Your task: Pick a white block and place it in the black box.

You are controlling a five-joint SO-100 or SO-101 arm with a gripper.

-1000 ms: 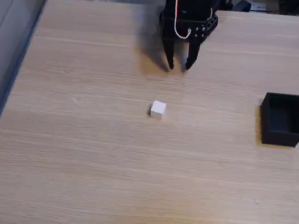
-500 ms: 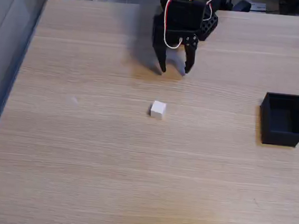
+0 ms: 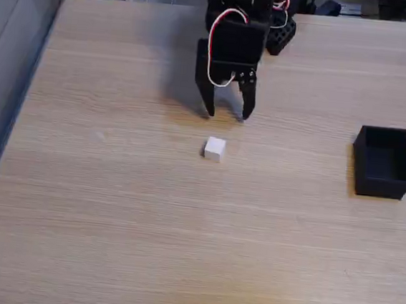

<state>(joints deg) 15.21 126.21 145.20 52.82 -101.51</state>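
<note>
The black two-finger gripper [image 3: 227, 115] is pointing down, parted and empty, having advanced nearer the small white cube block [image 3: 214, 149] on the pale wooden table [image 3: 111, 208]

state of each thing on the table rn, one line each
end effector: open, fingers pointing down, holding nothing, apart from the cube in the fixed view
white block: lying free on the table, not gripped
black box: upright, open-topped, nothing seen inside
table: light wood, bearing the block and the box

Light wooden table [image 3: 110, 222] — white block [image 3: 214, 149] mid-table, black box [image 3: 383, 161] right.
</note>
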